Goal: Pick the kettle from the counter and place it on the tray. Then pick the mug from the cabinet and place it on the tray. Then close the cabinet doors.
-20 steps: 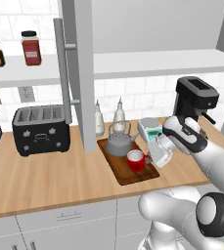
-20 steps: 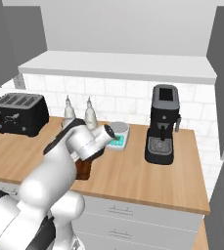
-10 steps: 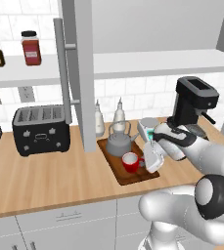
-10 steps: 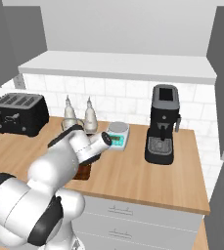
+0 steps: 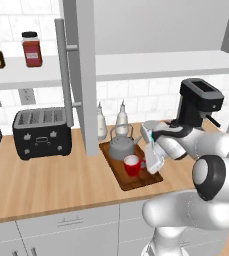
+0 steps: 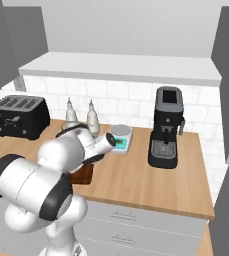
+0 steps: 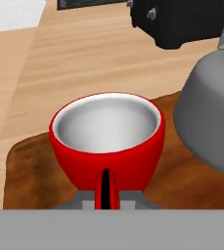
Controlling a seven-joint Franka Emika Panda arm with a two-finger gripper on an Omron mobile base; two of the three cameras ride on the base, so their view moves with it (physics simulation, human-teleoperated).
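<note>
The arm reaches low and leftward, its gripper (image 5: 147, 162) clamped shut.

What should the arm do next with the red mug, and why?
Probably open the pincer and let go. In the hand view it is shut on the handle of the mug, which appears to sit on the tray beside the kettle. With both pieces on the tray, the cabinet doors are what remains.
</note>
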